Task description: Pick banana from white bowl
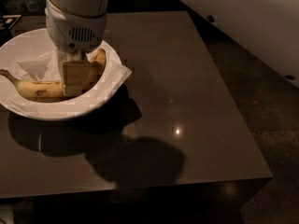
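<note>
One banana gripped over the white bowl

The gripper (77,80) hangs down over the white bowl (56,115) at the far left of the desk (177,92), its jaws clamped on the middle of the banana (39,88), the near jaw covering that part. The banana is held up over crumpled white paper (32,68), stem pointing left, its other end curving toward the far right rim. One paper corner laps over the bowl's right rim.

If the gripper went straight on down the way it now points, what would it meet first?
The speckled yellow curved banana: the gripper points down at its middle, above the wide glossy white bowl. It already holds the fruit.
</note>
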`<state>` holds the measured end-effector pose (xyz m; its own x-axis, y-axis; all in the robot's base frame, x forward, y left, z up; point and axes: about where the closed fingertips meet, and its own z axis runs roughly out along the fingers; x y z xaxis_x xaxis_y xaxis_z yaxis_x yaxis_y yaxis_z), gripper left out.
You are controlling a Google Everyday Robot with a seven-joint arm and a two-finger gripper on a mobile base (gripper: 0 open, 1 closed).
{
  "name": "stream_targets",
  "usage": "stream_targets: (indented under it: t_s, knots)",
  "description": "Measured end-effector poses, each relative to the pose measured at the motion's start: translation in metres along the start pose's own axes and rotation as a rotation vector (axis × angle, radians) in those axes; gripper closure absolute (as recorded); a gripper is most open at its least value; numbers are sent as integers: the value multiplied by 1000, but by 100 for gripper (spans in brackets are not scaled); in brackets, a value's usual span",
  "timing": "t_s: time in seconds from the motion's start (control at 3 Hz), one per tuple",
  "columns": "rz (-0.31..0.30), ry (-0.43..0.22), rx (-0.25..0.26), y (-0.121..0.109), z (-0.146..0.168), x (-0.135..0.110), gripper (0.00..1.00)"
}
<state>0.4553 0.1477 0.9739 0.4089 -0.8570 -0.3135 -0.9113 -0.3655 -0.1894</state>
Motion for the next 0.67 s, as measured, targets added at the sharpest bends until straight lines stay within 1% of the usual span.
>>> stream_targets:
  t_s: [0.33, 0.67]
  knots:
    - [46, 11, 5, 24, -12, -9, 100]
    - [80, 26, 22, 43, -23, -15, 100]
